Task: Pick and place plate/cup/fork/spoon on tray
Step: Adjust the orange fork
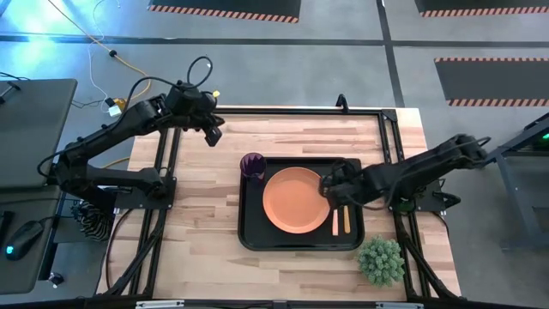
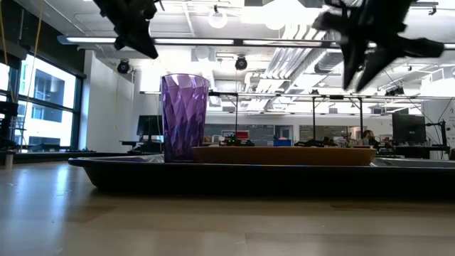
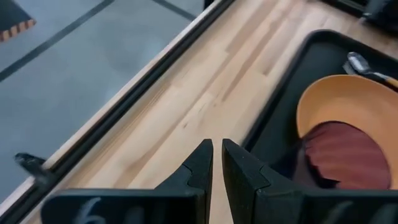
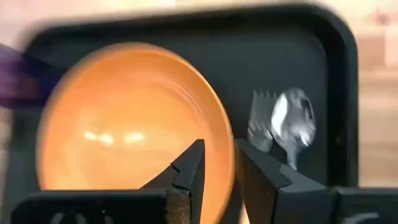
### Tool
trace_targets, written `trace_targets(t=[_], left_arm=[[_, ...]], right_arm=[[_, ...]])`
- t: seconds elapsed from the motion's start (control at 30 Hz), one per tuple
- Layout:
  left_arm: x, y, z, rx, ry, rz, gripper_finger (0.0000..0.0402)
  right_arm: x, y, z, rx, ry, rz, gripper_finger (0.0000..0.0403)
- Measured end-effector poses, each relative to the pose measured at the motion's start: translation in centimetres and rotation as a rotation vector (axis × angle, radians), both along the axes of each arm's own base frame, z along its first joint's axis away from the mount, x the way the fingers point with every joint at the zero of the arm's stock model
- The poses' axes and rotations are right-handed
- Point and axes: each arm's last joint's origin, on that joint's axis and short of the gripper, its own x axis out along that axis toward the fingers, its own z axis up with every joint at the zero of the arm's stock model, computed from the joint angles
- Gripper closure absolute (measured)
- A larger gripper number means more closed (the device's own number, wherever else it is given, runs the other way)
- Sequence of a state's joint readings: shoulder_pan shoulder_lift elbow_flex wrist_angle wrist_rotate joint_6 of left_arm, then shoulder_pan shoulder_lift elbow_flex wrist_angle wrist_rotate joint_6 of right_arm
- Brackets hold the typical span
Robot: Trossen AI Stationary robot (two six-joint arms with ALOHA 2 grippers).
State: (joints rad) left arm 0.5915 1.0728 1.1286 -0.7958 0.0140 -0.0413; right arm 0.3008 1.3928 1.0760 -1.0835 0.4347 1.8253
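While no brand or label could be read on any item, a pale embossed figure that looked like a 6 showed on the left gripper (image 3: pixel 216 163)'s body in the left wrist view. The tray (image 1: pixel 250 233) lay in the centre of the high view with its long axis across the frame. The plate (image 1: pixel 295 200) sat in its middle, and the cup (image 1: pixel 252 164) stood upright in its upper left corner. The fork (image 1: pixel 335 221) and the spoon (image 1: pixel 346 219) lay side by side just right of the plate, long axes up and down the frame, handles toward the bottom. The right gripper (image 1: pixel 327 186) hung over the plate's right edge, its fingers (image 4: pixel 186 171) a narrow gap apart, holding nothing. The left gripper hovered over the table (image 1: pixel 197 223) at upper left of the tray, fingers almost together and empty.
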Motion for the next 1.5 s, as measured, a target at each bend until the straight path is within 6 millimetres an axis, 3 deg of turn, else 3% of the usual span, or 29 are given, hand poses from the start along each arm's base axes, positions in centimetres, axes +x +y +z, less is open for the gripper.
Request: trace_targets(t=[0.2,0.43,0.57,0.77,1.1,1.5], left_arm=[[-0.3,-1.0,-1.2,0.004,-0.052,-0.016,0.0378],[-1.7,-1.9,-3.4,-0.039,-0.068,0.021,0.0378],[-2.5,-2.4,-3.4,-0.028,-0.085,0.019,0.0378],[-3.1,-2.8,-2.7,0.004,-0.135,0.019,0.0378],[-3.0,-2.7,-2.2,0.033,-0.180,0.017,0.0378],[-3.0,-2.7,-2.2,0.032,-0.178,0.016,0.0378]], right_arm=[[-0.7,-0.4,1.8,-0.043,-0.078,0.012,0.0323],[-0.8,-0.1,1.7,0.063,-0.044,0.035,0.0323],[-0.8,0.8,1.4,0.199,-0.012,0.046,0.0323],[-0.4,2.6,0.0,0.273,0.054,0.019,0.0323],[1.9,4.8,-3.5,0.359,0.138,0.056,0.0323],[2.8,6.1,-6.2,0.376,0.227,0.055,0.0306]])
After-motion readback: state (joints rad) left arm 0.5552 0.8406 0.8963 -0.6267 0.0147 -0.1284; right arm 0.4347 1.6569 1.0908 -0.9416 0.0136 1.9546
